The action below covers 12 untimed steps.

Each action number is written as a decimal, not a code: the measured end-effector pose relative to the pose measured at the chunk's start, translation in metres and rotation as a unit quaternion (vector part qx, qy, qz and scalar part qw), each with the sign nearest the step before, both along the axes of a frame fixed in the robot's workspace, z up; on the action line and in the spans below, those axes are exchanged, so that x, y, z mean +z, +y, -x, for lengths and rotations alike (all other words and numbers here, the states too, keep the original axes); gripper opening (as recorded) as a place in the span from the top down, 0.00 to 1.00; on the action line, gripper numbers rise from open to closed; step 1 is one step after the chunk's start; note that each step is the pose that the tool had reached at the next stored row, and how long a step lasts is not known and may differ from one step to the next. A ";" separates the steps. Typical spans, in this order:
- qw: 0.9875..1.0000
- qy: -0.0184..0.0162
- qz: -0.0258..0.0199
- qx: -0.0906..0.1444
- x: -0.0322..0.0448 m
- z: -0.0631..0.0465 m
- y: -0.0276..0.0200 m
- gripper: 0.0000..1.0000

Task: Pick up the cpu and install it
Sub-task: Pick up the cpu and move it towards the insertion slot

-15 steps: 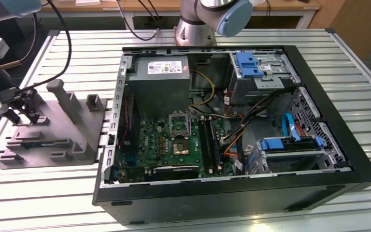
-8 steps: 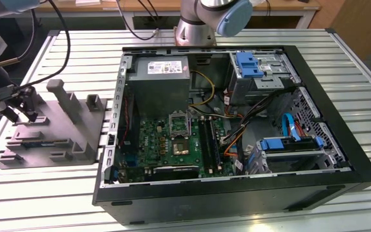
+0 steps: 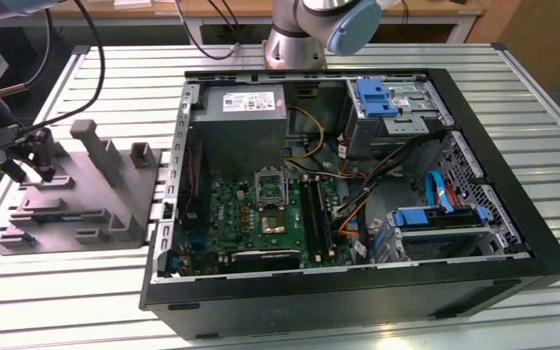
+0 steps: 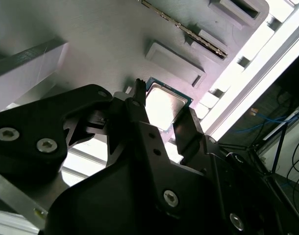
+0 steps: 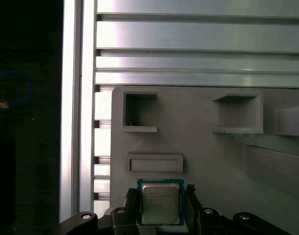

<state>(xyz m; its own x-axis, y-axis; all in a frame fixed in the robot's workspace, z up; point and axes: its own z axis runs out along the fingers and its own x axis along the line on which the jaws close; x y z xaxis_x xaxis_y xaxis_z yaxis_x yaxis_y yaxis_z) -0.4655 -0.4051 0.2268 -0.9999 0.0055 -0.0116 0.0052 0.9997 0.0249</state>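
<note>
Cpu (image 5: 160, 203) clamped in claw (image 5: 161, 192), at grey fixture (image 5: 213, 161)

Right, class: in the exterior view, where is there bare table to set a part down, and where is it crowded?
Bare slatted table lies in front of the grey fixture, behind it, and along the computer case's side on the exterior view's right. Crowded: inside the case, and the fixture's end where the gripper holds the cpu.
</note>
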 end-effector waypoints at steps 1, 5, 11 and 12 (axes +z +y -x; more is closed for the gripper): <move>1.000 0.000 0.000 0.000 0.0009 0.000 0.0000 0.53; 1.000 0.000 0.000 0.000 0.0062 0.000 0.0000 0.53; 1.000 0.000 0.000 0.000 0.0156 0.000 0.0000 0.53; 1.000 0.000 0.000 0.000 0.0156 0.000 0.0000 0.53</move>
<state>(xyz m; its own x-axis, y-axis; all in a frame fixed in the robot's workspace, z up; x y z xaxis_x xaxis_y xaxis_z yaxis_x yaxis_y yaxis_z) -0.4655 -0.4051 0.2424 -0.9999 0.0055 -0.0117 0.0052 0.9997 0.0250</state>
